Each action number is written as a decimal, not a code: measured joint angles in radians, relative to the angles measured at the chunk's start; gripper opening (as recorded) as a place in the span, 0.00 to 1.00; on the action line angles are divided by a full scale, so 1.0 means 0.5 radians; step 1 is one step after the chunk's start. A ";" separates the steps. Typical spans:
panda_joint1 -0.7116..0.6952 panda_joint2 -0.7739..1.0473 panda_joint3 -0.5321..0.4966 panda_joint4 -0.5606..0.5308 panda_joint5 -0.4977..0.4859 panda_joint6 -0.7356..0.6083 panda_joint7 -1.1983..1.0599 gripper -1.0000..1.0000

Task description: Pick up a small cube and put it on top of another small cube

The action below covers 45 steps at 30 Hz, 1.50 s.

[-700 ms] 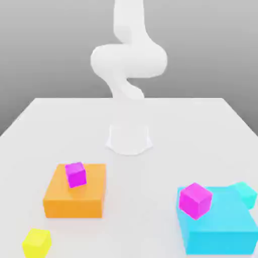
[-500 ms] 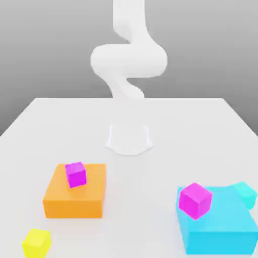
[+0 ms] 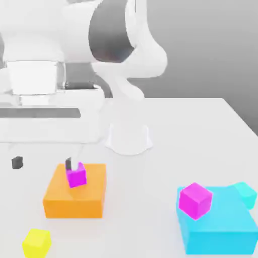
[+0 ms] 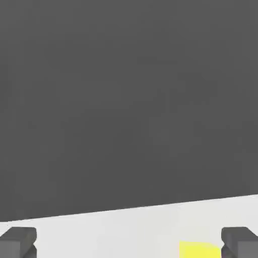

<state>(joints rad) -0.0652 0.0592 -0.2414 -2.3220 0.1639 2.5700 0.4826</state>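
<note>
On a pale grey table [image 3: 201, 131], the gripper [image 3: 43, 163] hangs spread wide and empty above one small bright-yellow cube [image 3: 37, 242], two magenta cubes [image 3: 195, 200] and one pale-cyan cube [image 3: 245, 193].

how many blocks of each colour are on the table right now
magenta: 2, a smaller cube on the orange block and a larger cube on the cyan block
yellow: 1, small cube
orange: 1, flat block
cyan: 2, large block and small pale cube
total: 6
</note>
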 joint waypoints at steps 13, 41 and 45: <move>-0.266 0.909 0.105 0.060 0.208 0.434 -0.293 0.00; 0.741 -0.212 0.585 -0.462 -0.307 -0.129 -0.043 0.00; 0.739 -0.110 0.591 -0.491 -0.322 0.002 -0.033 1.00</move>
<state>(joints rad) 0.3044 0.0044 0.0543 -2.5675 0.0030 2.5710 0.4660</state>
